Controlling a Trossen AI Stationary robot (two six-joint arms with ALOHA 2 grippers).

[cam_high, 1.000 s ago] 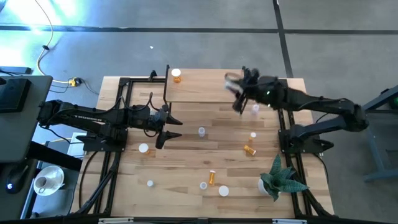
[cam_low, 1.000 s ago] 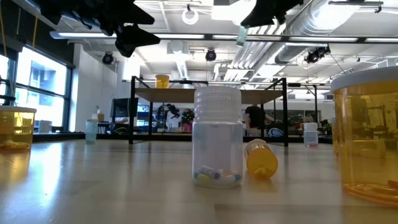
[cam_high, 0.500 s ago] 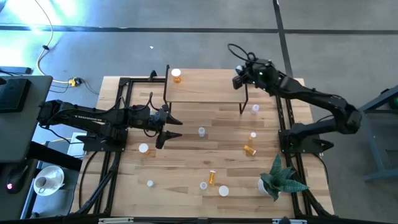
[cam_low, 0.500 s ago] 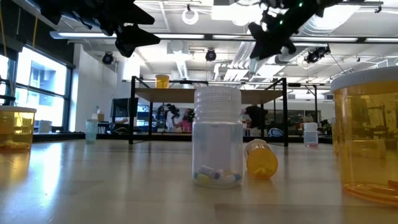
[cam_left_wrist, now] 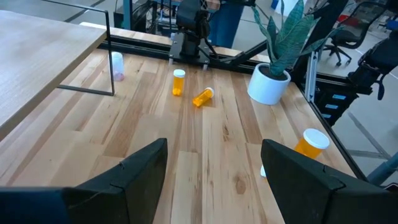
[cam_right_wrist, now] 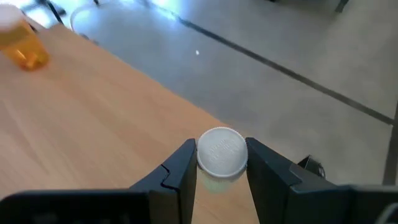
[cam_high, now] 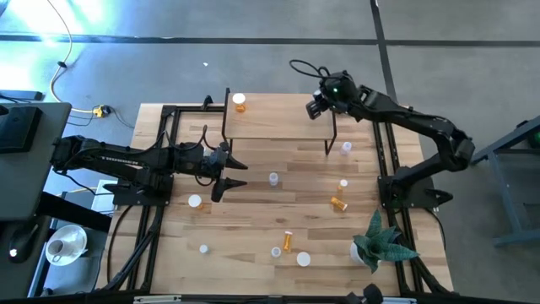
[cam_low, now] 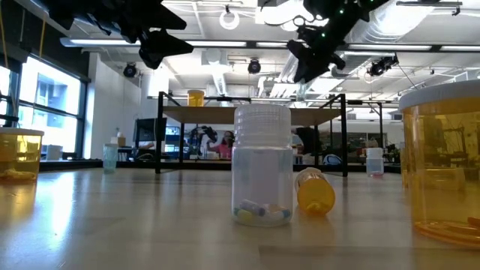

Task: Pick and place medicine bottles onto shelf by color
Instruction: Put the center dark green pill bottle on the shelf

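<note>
My right gripper is over the right far end of the shelf, a light-wood board on thin black legs, and is shut on a small pale bottle with a white cap. In the low view it hangs above the shelf top. An orange bottle stands on the shelf's left far corner. My left gripper is open and empty, above the table left of a clear bottle. My right gripper pinches the bottle between its two fingers, which sit on opposite sides at the white cap. The fingers slant down from above. The cap faces back toward the wrist. The bottle is lifted clear above the shelf board.
Loose bottles stand or lie on the table: a lilac one by the shelf's right leg, orange ones, and white-capped ones. A potted spiky plant stands near the right front corner.
My right gripper has carried the pale bottle toward the table's far edge and a little left, from beside the shelf's right leg to over the shelf's right far end, turning as it went. It stays shut on the bottle.
</note>
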